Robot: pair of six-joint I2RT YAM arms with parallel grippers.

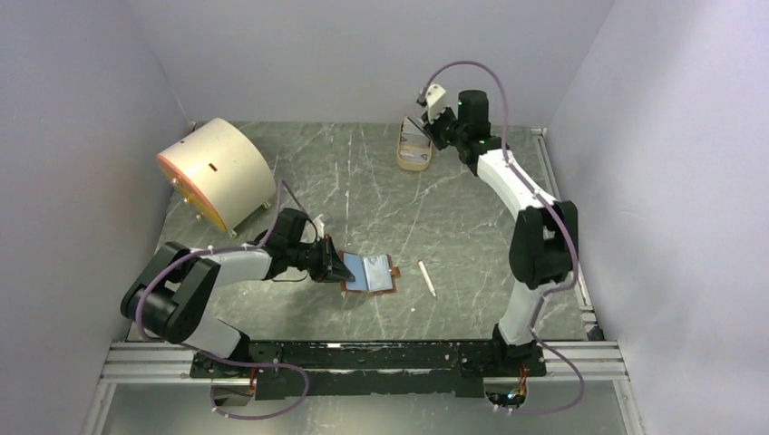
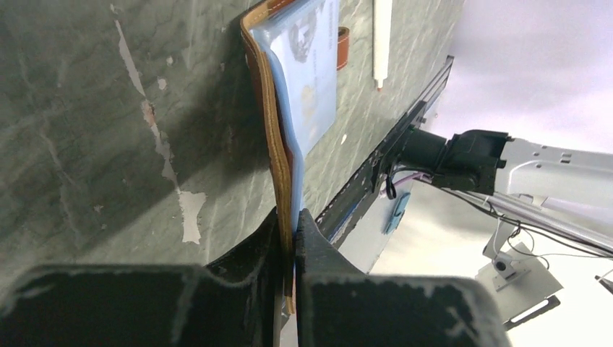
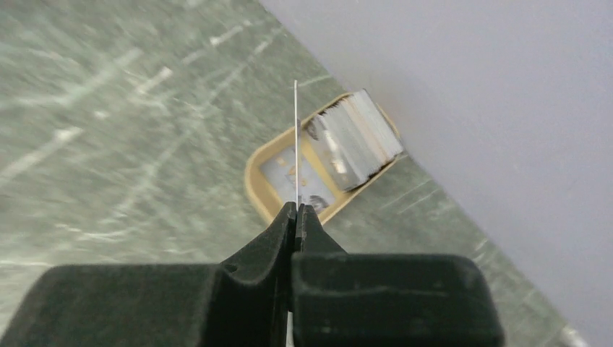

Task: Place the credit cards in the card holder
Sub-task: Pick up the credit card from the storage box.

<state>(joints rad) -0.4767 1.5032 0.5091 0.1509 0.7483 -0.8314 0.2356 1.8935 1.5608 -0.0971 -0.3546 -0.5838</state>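
Left gripper [image 1: 331,263]: pinching flap of card holder [image 1: 372,274], open on counter [image 1: 472,227].
Right gripper [image 1: 422,125]: far, over tray [image 1: 413,167].
Left wrist: leather edge clamped, flap upright.
Right wrist: credit card [image 3: 296,144] pinched edge-on.
Risk: card twisting loose from shallow edge grip; flap slipping free.

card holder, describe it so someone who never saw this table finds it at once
On the dark green marbled table, look toward the near edge, at the tip of the left gripper, which pinches one flap. The card holder sits open there, just left of a thin white stick. It is the only brown leather thing, light blue inside, unlike the tan tray far back.
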